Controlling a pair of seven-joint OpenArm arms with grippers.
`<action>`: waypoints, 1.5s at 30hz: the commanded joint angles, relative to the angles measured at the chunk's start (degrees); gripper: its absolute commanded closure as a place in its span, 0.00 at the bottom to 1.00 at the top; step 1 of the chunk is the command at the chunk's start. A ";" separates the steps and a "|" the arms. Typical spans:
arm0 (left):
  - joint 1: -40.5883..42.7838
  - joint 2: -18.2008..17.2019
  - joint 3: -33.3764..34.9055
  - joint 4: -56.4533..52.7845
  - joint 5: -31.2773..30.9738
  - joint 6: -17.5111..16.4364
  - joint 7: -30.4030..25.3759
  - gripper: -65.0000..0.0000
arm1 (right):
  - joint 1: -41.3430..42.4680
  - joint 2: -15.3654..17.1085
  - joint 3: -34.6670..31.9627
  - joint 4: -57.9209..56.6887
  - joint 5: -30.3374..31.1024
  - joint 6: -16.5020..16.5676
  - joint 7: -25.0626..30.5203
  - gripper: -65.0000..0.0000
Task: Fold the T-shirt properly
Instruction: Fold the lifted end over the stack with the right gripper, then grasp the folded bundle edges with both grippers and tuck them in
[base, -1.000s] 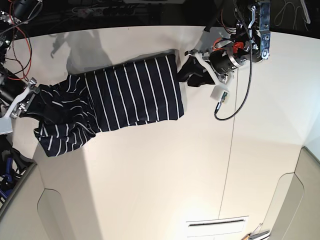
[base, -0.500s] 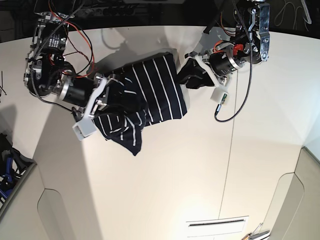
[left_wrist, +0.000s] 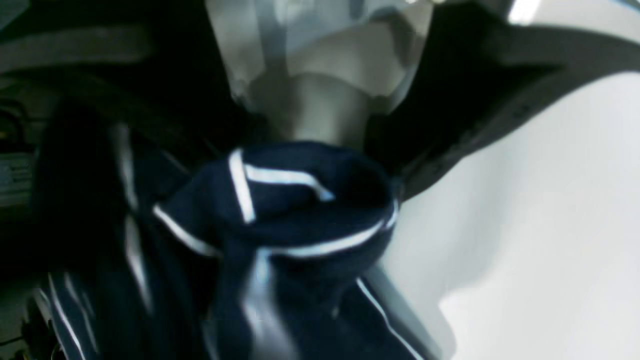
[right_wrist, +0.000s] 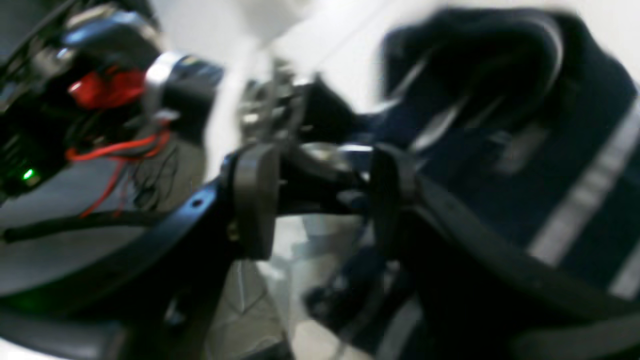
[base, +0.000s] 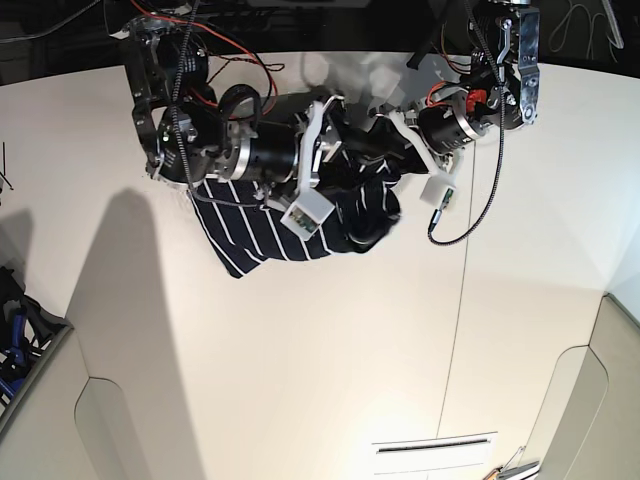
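Below us the pale bench (base: 300, 380) spreads across most of the base view, with a thin seam running down its right half. Over its far part we see our right arm (base: 180, 110) reaching in from the far left of that view, and our left arm (base: 500, 85) coming in on the right. Between and beneath them lies the T-shirt (base: 250, 225), dark navy with thin white stripes, set in the far middle of the bench; its striped body is partly hidden by our right arm, and a rumpled, curled part is gathered beside our left arm. Our right tool (right_wrist: 322, 200) stands wide over the cloth, its two fingers plainly apart, close to our other tool. Our left tool (left_wrist: 307, 150) is wide as well, with a bunched fold of the shirt right at the gap between its fingers. From our left arm a black cable (base: 492, 190) hangs in a loop just above the bench. Smaller still, a white slotted plate (base: 435, 455) lies near the close edge, well apart from the shirt.
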 joint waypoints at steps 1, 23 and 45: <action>0.35 -0.35 -0.11 -0.52 4.13 2.45 3.85 0.51 | 0.76 -0.24 -0.96 0.96 0.96 0.04 1.33 0.54; 1.20 -6.10 -20.41 16.11 -11.87 -4.22 12.61 1.00 | 9.22 -0.17 18.86 0.96 -2.58 0.04 2.89 1.00; 7.34 0.85 3.26 27.65 -9.60 -4.87 8.37 1.00 | 20.39 0.44 28.26 -29.79 -8.55 0.07 15.28 1.00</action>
